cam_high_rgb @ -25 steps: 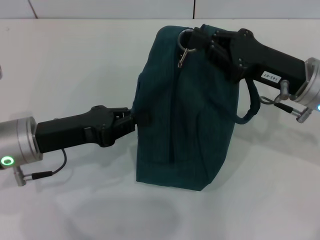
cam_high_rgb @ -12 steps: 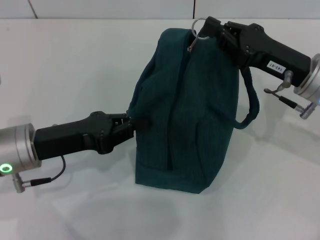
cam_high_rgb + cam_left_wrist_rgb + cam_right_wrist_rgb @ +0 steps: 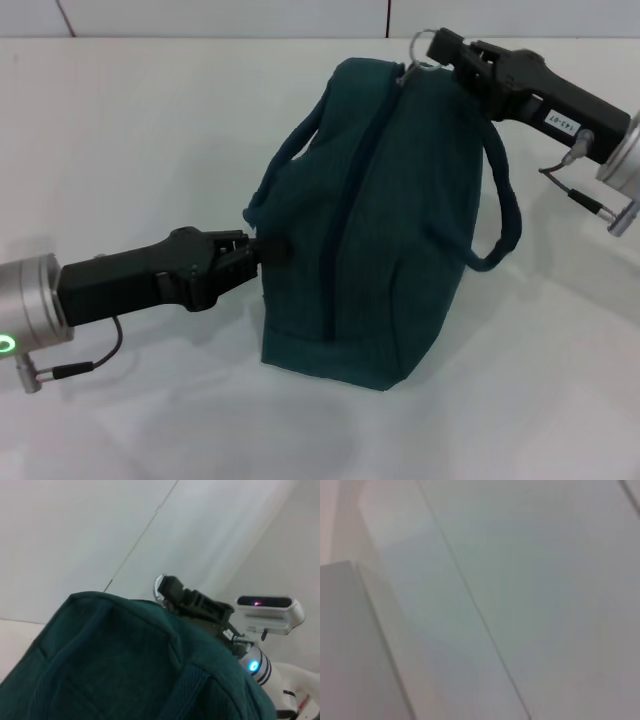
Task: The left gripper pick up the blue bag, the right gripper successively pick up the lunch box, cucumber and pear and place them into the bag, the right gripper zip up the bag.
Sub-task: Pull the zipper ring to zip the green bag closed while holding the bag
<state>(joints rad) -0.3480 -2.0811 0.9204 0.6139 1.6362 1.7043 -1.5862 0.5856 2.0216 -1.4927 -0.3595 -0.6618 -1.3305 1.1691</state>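
Observation:
The blue bag (image 3: 390, 220) is a dark teal fabric bag standing on the white table, tilted, its zipper line closed along the side facing me. My left gripper (image 3: 262, 250) is shut on the bag's near-left edge, by one handle (image 3: 285, 165). My right gripper (image 3: 440, 47) is shut on the ring zipper pull (image 3: 425, 46) at the bag's far top corner. The other handle (image 3: 505, 215) hangs loose on the right. In the left wrist view the bag (image 3: 115, 670) fills the foreground with the right gripper (image 3: 172, 590) on the ring behind it. The lunch box, cucumber and pear are out of view.
The white table (image 3: 140, 130) spreads around the bag, with a pale wall (image 3: 300, 15) behind it. The right wrist view shows only pale wall panels (image 3: 520, 580).
The right gripper has pulled the zipper ring farther back and to the right. The bag's top has followed and tilted, and the left gripper with its held edge has shifted slightly left and down.

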